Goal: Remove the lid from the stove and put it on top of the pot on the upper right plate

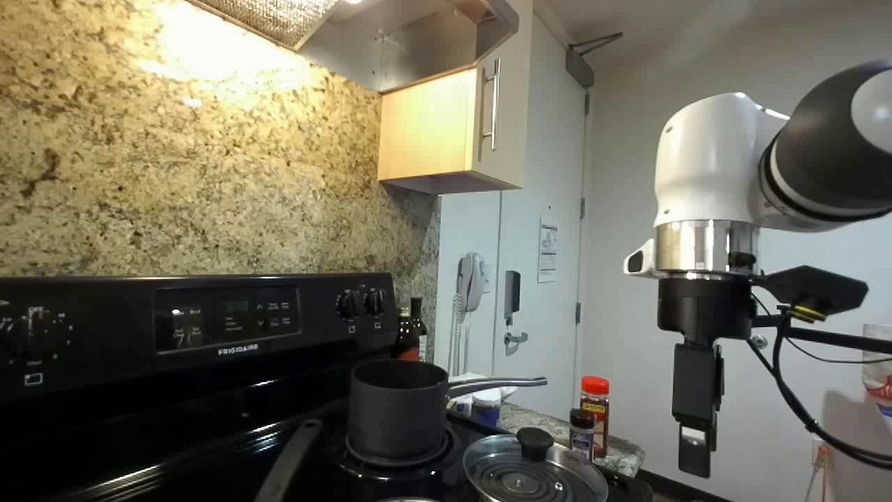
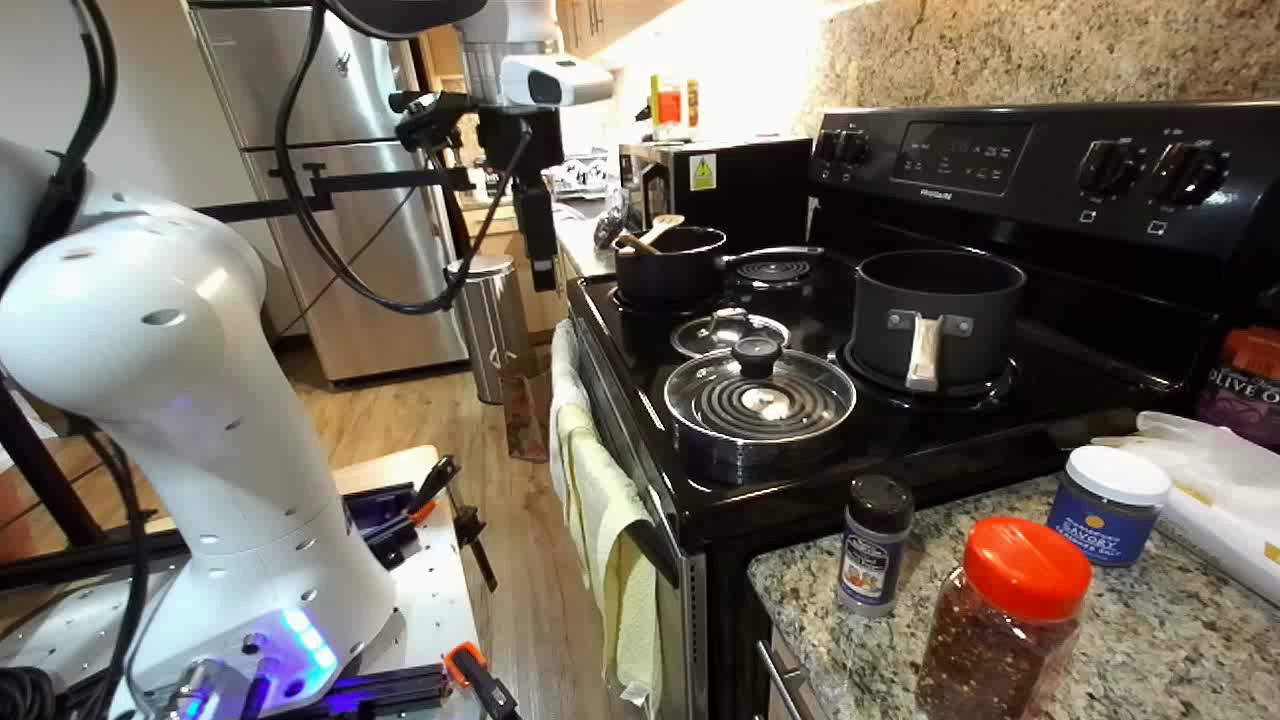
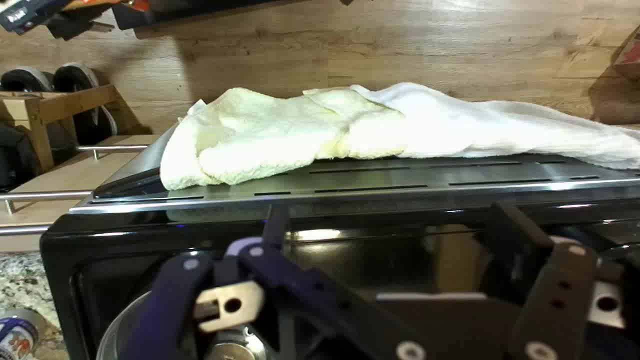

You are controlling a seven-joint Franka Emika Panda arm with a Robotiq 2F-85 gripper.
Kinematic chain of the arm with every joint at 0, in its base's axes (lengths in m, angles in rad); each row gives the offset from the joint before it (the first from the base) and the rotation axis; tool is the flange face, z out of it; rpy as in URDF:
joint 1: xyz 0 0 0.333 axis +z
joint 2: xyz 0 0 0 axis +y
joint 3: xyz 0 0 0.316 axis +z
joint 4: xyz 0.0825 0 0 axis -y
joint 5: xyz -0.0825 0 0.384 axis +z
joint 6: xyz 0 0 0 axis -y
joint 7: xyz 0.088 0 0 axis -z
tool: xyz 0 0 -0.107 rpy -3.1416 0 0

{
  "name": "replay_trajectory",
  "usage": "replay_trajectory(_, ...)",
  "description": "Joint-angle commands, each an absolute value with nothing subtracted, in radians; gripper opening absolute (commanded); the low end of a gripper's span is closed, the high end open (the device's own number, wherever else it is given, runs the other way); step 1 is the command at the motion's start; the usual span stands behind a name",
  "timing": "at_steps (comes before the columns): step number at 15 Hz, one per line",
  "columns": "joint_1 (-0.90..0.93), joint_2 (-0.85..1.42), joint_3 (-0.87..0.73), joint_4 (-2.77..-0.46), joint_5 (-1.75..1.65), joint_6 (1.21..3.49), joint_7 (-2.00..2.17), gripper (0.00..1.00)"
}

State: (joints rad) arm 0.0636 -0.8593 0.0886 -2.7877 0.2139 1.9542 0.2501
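Note:
The glass lid (image 1: 488,460) with a silvery rim and black knob lies knob-up over the front burner near the counter; it also shows in an exterior view (image 2: 690,400). In the wrist view part of the lid's rim (image 3: 120,320) shows behind my finger. The dark grey pot (image 1: 397,411) stands uncovered on the rear burner beside it, its silvery handle towards the counter; I also see the pot here (image 2: 975,350). The stove (image 1: 104,341) is black. My gripper (image 3: 400,220) is open and empty, pointing down, higher than the lid and near the stove's front edge (image 2: 543,272).
A smaller lid (image 2: 735,335) lies behind the first on the stove. A second pot (image 2: 665,278) holds wooden utensils. Spice jars (image 2: 1010,610) (image 2: 873,545) stand on the counter. Towels (image 3: 280,130) hang at the oven's front. A wall cabinet (image 1: 428,129) hangs above.

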Motion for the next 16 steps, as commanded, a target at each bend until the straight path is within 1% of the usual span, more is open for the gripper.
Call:
replay_trajectory(1, 0.054, -0.860, 0.096, -2.785, 0.220, 1.950, 0.244, 1.00)
replay_trajectory(8, 0.040, -0.715, 0.120, -2.652, 0.132, 1.960, 0.218, 1.00)
replay_trajectory(16, 0.028, -0.385, 0.182, -2.420, 0.056, 2.137, 0.323, 1.00)
